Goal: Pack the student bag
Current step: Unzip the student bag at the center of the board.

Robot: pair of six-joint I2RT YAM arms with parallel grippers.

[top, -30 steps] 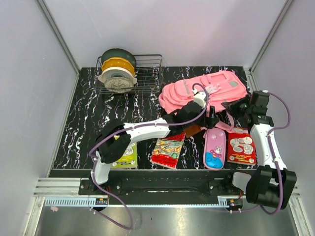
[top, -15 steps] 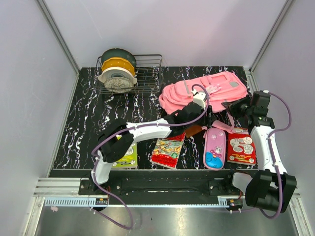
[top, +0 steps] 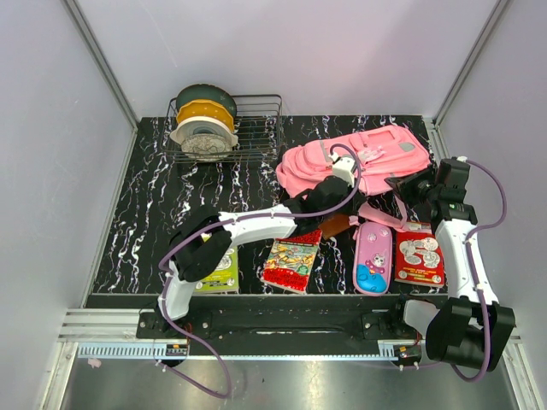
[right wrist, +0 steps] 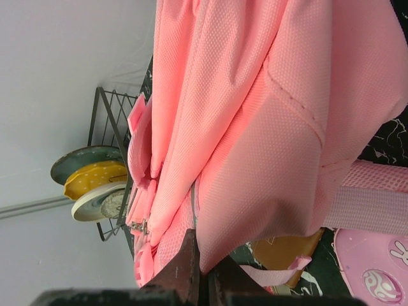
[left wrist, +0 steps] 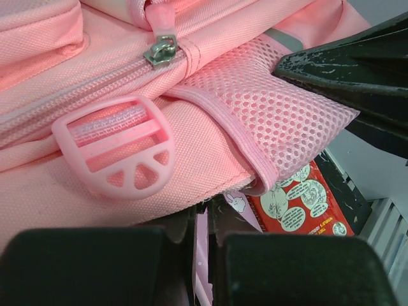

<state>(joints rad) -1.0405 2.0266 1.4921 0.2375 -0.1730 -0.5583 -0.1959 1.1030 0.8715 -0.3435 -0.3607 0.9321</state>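
Note:
The student bag [top: 376,152] is a large pink backpack lying at the back right of the black marbled table. My left gripper [top: 366,207] is at its near edge, shut on a thin pink strap of the bag [left wrist: 203,255], just under a pink plastic buckle [left wrist: 115,153] and a mesh side pocket [left wrist: 280,121]. My right gripper [top: 398,183] is at the bag's right side, shut on a fold of its pink fabric [right wrist: 255,127]. In the right wrist view its jaws [right wrist: 205,258] pinch the cloth edge.
A pink pencil case [top: 373,258], a red booklet [top: 419,258], a comic book [top: 291,261] and a green book [top: 220,272] lie along the near edge. A brown item [top: 337,226] sits under the left wrist. A wire rack [top: 256,147] with plates and bowls stands at the back left.
The left gripper has gone from open to shut on the pink strap. The right gripper, still shut on the fabric, has shifted slightly and the bag has moved a little.

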